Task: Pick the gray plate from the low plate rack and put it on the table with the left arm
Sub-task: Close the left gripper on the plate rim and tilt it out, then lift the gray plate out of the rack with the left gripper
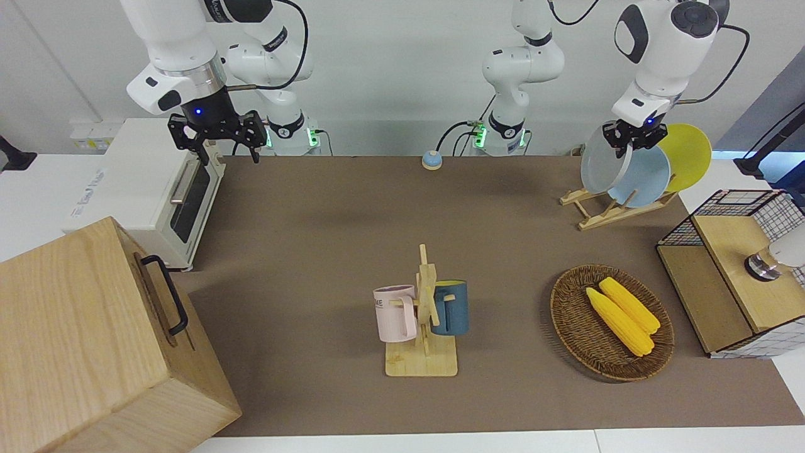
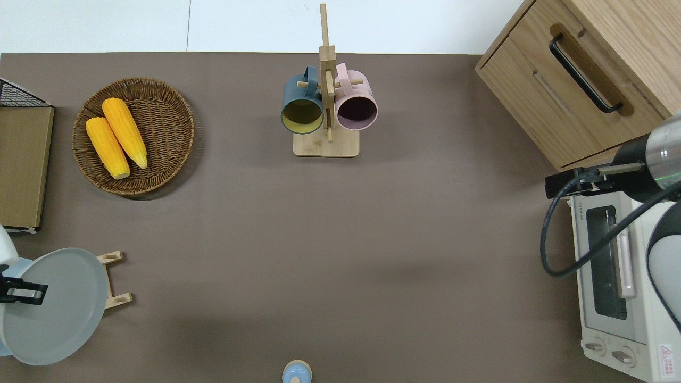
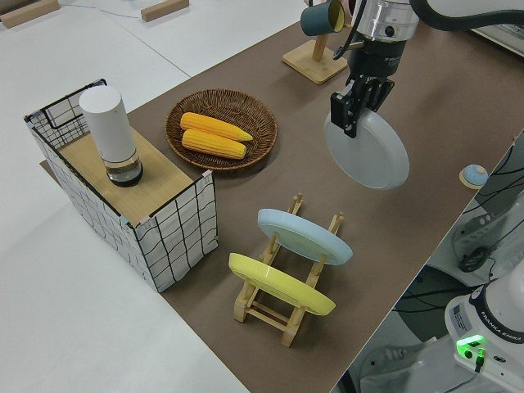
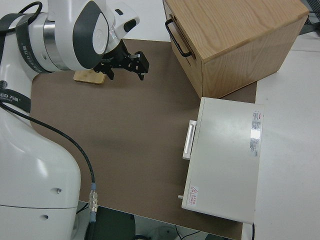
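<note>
My left gripper [image 1: 631,136] is shut on the upper rim of the gray plate [image 1: 602,168] and holds it tilted in the air, clear of the low plate rack [image 1: 609,212]. In the overhead view the gray plate [image 2: 56,308] hangs below the left gripper [image 2: 22,292] and covers most of the low plate rack [image 2: 115,280]. The left side view shows the left gripper [image 3: 355,112], the gray plate [image 3: 370,154] and the low plate rack [image 3: 288,309]. The brown table [image 1: 327,233] lies below. My right gripper [image 1: 220,135] is parked and open.
A sky-blue plate [image 1: 651,179] and a yellow plate [image 1: 690,154] stand in the rack. A wicker basket [image 1: 582,327] with two corn cobs, a mug tree [image 1: 424,314], a wire-sided box [image 1: 732,270], a wooden cabinet [image 1: 88,340], a toaster oven [image 1: 144,189] and a small bell [image 1: 431,160] stand around.
</note>
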You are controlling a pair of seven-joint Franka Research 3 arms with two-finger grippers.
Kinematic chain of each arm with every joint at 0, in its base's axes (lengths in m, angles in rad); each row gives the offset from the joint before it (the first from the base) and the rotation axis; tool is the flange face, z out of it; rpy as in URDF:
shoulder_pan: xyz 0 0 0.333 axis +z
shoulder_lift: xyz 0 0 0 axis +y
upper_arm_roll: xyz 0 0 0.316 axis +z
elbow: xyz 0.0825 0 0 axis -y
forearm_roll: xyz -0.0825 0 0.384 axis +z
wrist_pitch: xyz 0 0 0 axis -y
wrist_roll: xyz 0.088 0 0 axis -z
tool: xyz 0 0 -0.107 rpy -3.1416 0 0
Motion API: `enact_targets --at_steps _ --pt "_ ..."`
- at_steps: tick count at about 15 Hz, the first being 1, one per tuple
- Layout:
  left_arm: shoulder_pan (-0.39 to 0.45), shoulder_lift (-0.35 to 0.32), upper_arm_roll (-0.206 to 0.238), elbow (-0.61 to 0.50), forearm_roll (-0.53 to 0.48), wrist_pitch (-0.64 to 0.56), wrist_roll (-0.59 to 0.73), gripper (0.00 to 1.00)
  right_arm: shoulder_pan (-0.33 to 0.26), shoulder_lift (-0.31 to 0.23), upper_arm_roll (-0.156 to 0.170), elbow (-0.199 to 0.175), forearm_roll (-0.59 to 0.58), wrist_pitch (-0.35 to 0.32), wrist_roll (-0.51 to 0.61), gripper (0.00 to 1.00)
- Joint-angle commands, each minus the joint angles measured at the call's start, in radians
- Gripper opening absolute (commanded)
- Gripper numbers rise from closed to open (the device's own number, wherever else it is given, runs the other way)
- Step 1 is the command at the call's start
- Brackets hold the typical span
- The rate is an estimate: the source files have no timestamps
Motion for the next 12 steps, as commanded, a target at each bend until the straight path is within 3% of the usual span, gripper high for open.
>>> enact_targets --at_steps 1,9,12 --pt "-0.01 -0.005 0.011 0.011 -0.121 -0.055 -0.03 0.0 -0.022 0.009 0.02 0.02 -0.003 -0.016 0.013 0.983" --pt "0.006 0.031 0.025 -0.046 -0.414 -0.086 -0.018 0.0 -0.022 0.009 0.02 0.02 -0.003 -0.016 0.013 0.983" --pt "0.007 0.052 0.026 -0.077 -0.472 -0.064 -0.013 0.0 -0.022 0.009 0.02 0.02 -0.003 -0.016 0.013 0.983"
